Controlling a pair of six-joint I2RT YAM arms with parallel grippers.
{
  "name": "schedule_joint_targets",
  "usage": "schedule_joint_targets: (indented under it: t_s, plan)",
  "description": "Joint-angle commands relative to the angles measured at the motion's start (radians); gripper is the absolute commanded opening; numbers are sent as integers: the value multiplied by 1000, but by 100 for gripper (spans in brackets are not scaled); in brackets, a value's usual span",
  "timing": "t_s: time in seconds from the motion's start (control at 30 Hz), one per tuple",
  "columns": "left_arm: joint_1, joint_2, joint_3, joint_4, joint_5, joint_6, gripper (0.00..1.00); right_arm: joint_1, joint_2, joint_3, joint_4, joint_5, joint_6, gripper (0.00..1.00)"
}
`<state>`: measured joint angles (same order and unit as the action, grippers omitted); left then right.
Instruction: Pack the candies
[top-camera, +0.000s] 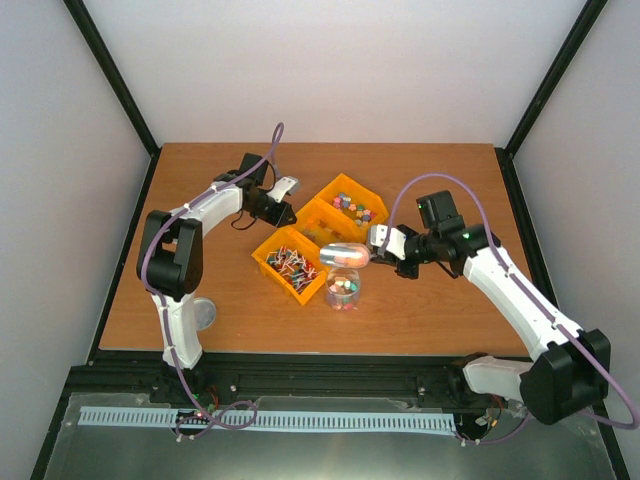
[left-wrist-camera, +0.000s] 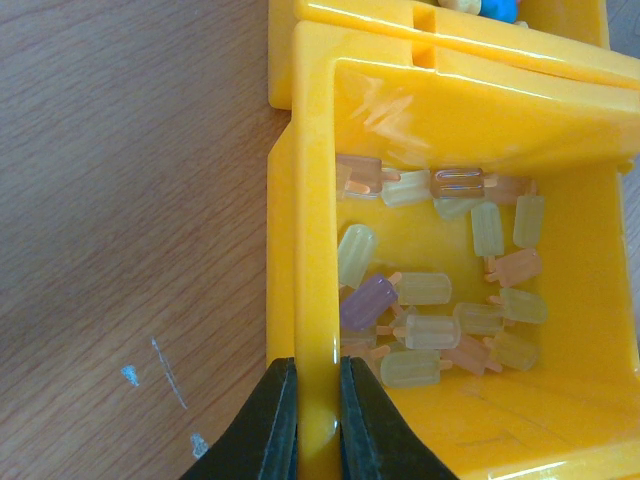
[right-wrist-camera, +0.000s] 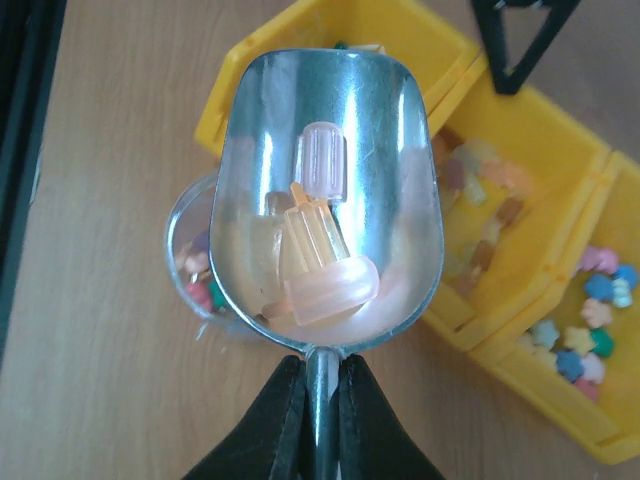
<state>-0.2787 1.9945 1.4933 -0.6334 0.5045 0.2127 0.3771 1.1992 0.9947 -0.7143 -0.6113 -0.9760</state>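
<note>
My right gripper (right-wrist-camera: 322, 378) (top-camera: 385, 246) is shut on the handle of a metal scoop (right-wrist-camera: 345, 120) (top-camera: 345, 253). In the scoop lie a few pale pink and orange popsicle-shaped candies (right-wrist-camera: 325, 285). The scoop hangs just above a clear jar (right-wrist-camera: 190, 250) (top-camera: 343, 290), which holds small mixed pink, green and red candies (right-wrist-camera: 200, 290). My left gripper (left-wrist-camera: 318, 375) (top-camera: 284, 211) is shut on the left wall of the middle yellow bin (left-wrist-camera: 312, 250) (top-camera: 318, 216). Several pastel popsicle candies (left-wrist-camera: 430, 330) lie in that bin.
A far yellow bin (top-camera: 352, 200) (right-wrist-camera: 590, 400) holds colourful star-shaped sweets. A near yellow bin (top-camera: 290, 263) holds red and white sweets, left of the jar. A round clear lid (top-camera: 203, 313) lies by the left arm's base. Black frame posts edge the table.
</note>
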Motion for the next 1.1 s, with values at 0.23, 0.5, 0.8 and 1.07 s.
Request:
schedule_joint_targets:
  t_s: [0.23,0.5,0.8,1.07]
  plan:
    - [4,24,30,-18,-12,2,1,-3,92,209,-417,186,-159,3]
    - [4,26,29,-14,-8,-3,1,36,150,304,-506,321,-162,3]
    - [4,25,28,-11,-8,-2,1,119,191,355,-543,465,-160,3]
    - [4,26,27,-10,-6,-3,1,157,219,403,-578,520,-148,3]
